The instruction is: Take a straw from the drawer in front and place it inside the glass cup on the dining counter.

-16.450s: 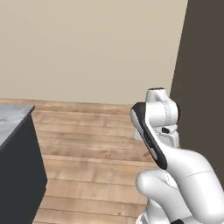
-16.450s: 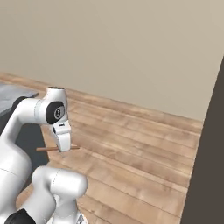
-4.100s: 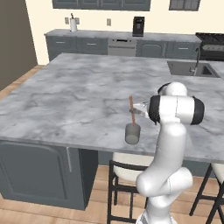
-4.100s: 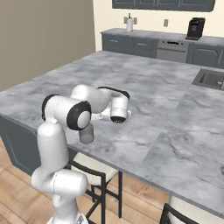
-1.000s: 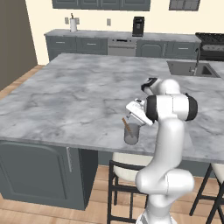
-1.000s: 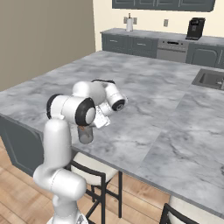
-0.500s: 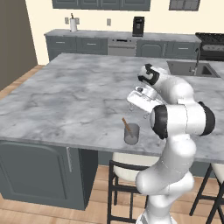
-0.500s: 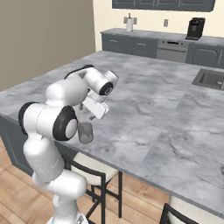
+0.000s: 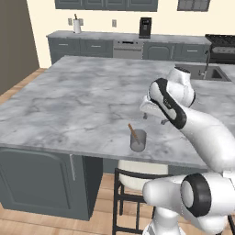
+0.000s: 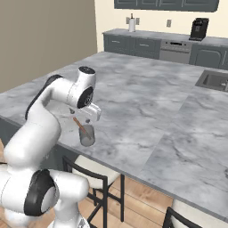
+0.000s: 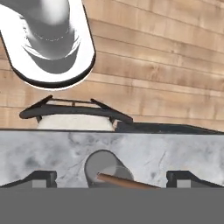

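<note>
straw's [image 11: 127,182] upper end cut off

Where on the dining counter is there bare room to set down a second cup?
Bare marble stretches left of the glass cup and behind it toward the sink. It is crowded only at the dining counter's near edge, where the open hand hovers by the cup holding the straw.

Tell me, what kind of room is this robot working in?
A kitchen, by the look of it, and a rendered one. There is a broad marble counter with a stool below, grey cabinets on the far wall with a coffee machine, and a sink.
</note>
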### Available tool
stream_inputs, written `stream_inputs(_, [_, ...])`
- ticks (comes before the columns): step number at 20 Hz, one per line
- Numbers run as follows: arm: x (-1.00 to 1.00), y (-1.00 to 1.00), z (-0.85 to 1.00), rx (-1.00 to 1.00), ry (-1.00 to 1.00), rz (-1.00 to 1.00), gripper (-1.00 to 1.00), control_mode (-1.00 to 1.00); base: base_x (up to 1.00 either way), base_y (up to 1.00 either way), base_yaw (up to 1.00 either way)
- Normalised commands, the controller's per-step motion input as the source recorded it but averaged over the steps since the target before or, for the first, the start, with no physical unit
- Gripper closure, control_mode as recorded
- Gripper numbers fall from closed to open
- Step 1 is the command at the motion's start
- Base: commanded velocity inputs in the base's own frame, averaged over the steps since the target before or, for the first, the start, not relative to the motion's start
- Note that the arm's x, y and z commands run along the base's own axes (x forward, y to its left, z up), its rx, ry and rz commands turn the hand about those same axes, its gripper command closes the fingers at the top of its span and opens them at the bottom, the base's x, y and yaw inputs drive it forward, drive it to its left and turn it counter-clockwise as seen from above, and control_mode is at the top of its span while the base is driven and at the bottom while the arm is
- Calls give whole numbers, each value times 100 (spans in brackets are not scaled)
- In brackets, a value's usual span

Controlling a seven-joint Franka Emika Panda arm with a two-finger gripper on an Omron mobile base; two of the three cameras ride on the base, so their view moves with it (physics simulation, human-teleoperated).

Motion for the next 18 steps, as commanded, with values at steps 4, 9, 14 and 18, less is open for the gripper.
stream_inputs(4, [-88,0,24,-15,-23,3,-100,-100,0,0,0])
stream_inputs(9, [-79,0,15,-13,-8,4,-100,-100,0,0,0])
stream_inputs(14, [-82,6,4,-10,0,4,-100,-100,0,0,0])
stream_inputs(18, [-71,30,0,-6,0,8,-100,-100,0,0,0])
